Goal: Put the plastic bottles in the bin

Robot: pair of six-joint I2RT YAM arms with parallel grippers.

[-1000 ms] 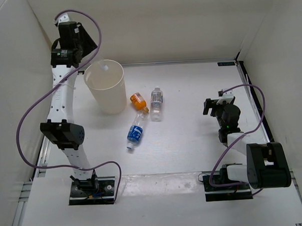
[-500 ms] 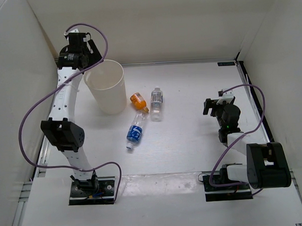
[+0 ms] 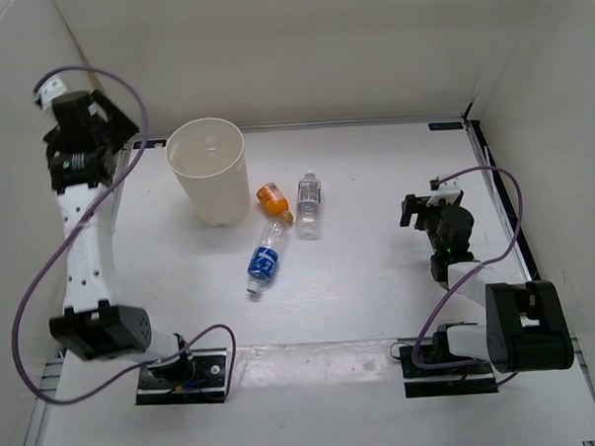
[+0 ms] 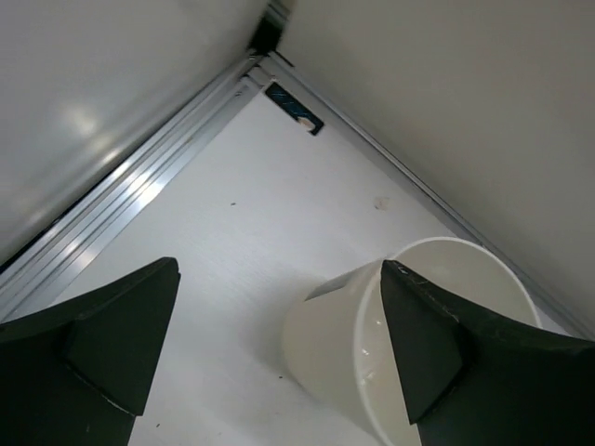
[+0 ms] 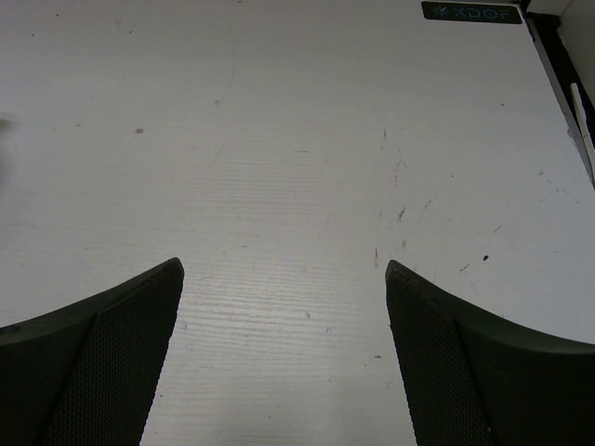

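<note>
bin (image 4: 335, 367) cropped at bottom edge of left wrist view, base seen

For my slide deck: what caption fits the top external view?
Three small plastic bottles lie near the tall cream-white cylindrical plastic bin, none yet inside.

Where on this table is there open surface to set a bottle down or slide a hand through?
Bare table runs between the pale-label bottle and the right arm, and behind the bottles, right of the bin. Crowded: bin, orange bottle and blue-label bottle cluster left of centre.
</note>
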